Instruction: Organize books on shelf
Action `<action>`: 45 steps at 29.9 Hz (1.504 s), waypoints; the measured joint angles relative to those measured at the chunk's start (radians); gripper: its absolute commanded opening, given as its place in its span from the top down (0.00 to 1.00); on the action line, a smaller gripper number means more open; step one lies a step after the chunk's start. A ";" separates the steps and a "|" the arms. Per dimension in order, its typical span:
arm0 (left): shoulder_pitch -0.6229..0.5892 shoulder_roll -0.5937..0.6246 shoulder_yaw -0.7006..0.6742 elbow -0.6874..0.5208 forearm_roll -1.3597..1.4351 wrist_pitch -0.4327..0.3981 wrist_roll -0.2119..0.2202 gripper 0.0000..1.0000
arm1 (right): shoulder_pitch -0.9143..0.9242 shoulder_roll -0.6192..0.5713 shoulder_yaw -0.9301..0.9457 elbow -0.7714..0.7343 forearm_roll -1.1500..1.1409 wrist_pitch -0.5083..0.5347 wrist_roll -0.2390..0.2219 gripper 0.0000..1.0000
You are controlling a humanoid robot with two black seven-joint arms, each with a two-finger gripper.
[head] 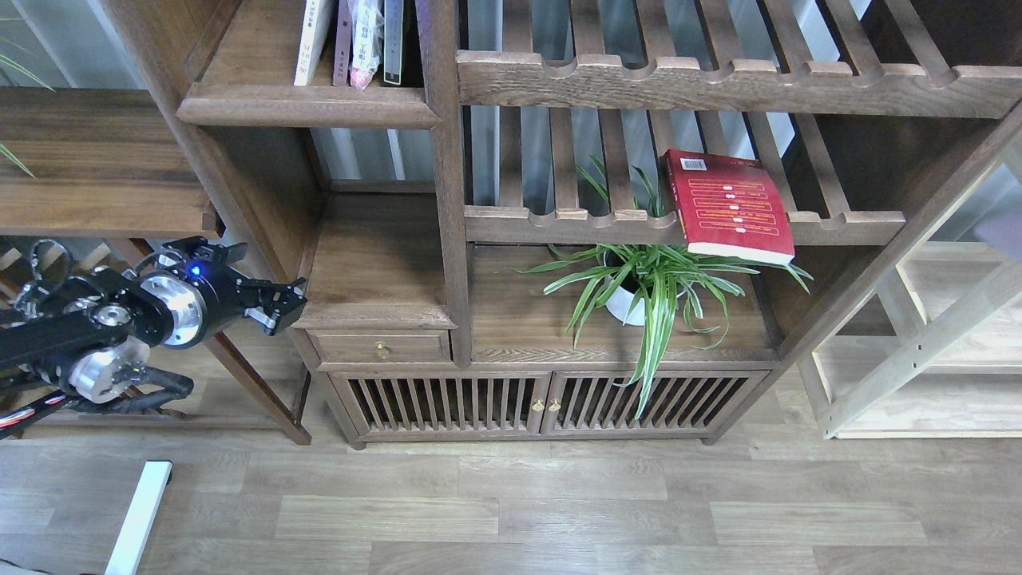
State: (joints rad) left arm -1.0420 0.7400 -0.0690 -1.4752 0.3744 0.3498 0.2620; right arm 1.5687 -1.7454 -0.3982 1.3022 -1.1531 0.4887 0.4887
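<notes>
A red book (728, 206) with yellow text bands lies flat on the lower slatted rack (559, 224), its front corner hanging over the rail. The narrow dark-brown shelf (307, 105) at top left holds a pale book (311, 44) standing upright beside a few thin spines and a plastic-wrapped pink item (365, 44). My left gripper (284, 303) hangs low at the left, just off the cabinet's left corner, open with nothing between its fingers. My right gripper is out of view.
A potted spider plant (651, 287) stands on the cabinet top under the red book. A small drawer (379, 347) and slatted doors (543, 403) are below. A light wooden frame (918, 351) stands at right. A pale blurred patch (1002, 233) shows at the right edge.
</notes>
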 measured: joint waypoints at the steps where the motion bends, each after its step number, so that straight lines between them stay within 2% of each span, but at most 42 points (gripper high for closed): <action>1: 0.000 -0.002 0.000 0.001 0.000 0.000 -0.001 0.16 | 0.000 0.000 -0.022 0.000 -0.011 0.000 0.000 0.98; 8: 0.002 -0.019 0.000 0.001 0.000 0.000 -0.002 0.16 | -0.001 0.000 -0.139 0.000 -0.047 0.000 0.000 0.98; 17: -0.002 -0.071 0.000 0.005 0.000 -0.004 -0.002 0.15 | -0.003 0.029 -0.171 0.002 -0.036 0.000 0.000 0.98; 21: -0.003 -0.088 0.007 0.010 0.000 -0.008 -0.002 0.14 | -0.019 0.116 -0.191 0.002 -0.019 -0.036 0.000 0.98; 32: -0.003 -0.156 0.016 0.057 0.001 -0.010 -0.003 0.14 | -0.243 0.418 -0.189 0.002 0.021 -0.293 0.000 0.98; 39: -0.008 -0.210 0.024 0.073 0.001 -0.019 -0.018 0.05 | -0.317 0.556 -0.170 0.002 0.059 -0.373 0.000 0.98; 45: -0.001 -0.244 0.053 0.073 0.009 -0.125 -0.040 0.03 | -0.448 0.674 -0.064 -0.002 0.067 -0.411 0.000 0.97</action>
State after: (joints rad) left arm -1.0433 0.4955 -0.0159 -1.4020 0.3830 0.2253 0.2220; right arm 1.1212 -1.0710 -0.4619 1.3000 -1.0861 0.0776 0.4887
